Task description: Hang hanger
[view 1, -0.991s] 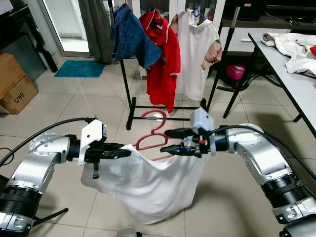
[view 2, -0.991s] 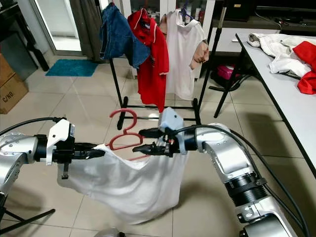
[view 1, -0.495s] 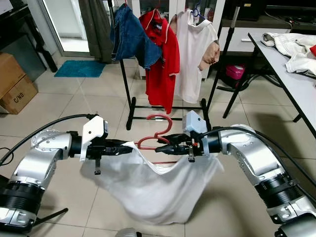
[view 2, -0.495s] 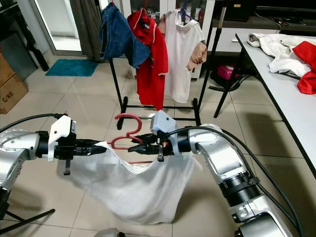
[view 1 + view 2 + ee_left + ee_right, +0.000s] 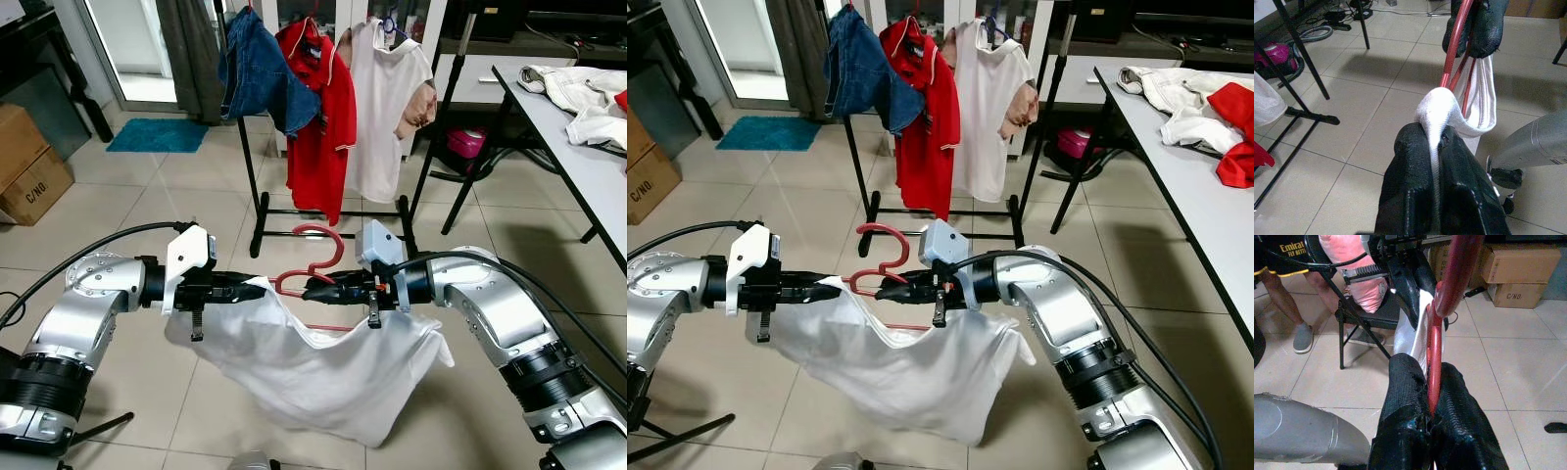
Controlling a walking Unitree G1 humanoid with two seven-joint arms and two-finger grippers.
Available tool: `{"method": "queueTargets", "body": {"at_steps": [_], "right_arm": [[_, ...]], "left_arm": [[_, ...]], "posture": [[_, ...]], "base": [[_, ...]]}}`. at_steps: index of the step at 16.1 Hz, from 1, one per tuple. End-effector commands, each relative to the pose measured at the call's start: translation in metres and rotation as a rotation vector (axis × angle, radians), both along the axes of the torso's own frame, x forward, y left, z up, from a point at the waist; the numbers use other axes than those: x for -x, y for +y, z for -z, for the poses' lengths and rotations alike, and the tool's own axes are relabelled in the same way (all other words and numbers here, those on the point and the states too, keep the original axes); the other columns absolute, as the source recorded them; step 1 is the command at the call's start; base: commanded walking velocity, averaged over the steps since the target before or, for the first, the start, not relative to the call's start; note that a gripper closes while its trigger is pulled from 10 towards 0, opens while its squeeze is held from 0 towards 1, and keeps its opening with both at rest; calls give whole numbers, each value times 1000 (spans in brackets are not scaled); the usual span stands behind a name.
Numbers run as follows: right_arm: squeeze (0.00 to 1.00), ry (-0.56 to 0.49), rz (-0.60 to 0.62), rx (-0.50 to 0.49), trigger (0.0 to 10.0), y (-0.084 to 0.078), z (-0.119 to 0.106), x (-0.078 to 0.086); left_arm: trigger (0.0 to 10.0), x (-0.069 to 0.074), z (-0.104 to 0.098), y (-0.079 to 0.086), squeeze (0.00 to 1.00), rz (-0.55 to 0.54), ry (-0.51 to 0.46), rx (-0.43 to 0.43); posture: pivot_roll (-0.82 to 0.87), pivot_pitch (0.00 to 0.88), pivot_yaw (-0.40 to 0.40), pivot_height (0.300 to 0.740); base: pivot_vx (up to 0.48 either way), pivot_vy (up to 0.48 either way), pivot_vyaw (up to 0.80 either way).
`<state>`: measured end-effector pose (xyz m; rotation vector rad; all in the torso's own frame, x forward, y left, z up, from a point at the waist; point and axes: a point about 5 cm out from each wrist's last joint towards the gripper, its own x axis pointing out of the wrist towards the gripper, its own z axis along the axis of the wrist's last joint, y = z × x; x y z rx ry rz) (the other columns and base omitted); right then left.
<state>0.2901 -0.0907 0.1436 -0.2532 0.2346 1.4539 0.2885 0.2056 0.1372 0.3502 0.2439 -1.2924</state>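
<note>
While standing on tiled floor [image 5: 147, 206] facing clothes rack [image 5: 257, 186], my left gripper [image 5: 250, 290] pinches white shirt [image 5: 323, 367]; right gripper [image 5: 315, 289] clamps red hanger [image 5: 312, 257], lower bar partly hidden in cloth.

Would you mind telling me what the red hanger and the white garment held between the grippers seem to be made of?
Red hanger: likely plastic or coated wire; it looks smooth, glossy and evenly red. White garment: thin woven or knit cloth, matte; it sags and folds softly between the left gripper and right gripper.
</note>
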Motion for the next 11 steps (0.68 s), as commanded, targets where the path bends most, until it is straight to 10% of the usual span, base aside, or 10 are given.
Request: {"method": "queueTargets", "body": {"at_steps": [1,2,3,4,5,11], "right_arm": [[0,9,-34,6,0,3,-1,1],[0,8,-33,1,0,4,-2,1],[0,31,-27,-18,0,4,-3,2],[0,30,-27,-24,0,4,-4,2],[0,25,-28,-29,0,3,-5,2],[0,27,78,14,0,-9,7,-4]], "left_arm": [[0,-8,-15,6,0,-51,-69,13],[0,-8,-15,7,0,-54,-72,14],[10000,-11,-20,8,0,-91,-108,49],[10000,-12,-21,8,0,-100,-113,67],[10000,-13,-27,9,996,-103,-134,94],[10000,-2,-35,30,1000,-77,-80,62]], "posture": [[9,0,41,740],[9,0,41,740],[10,0,39,740],[10,0,39,740],[9,0,39,740],[14,0,37,740]], "base": [[0,0,0],[0,0,0],[0,0,0],[0,0,0],[0,0,0],[0,0,0]]}}
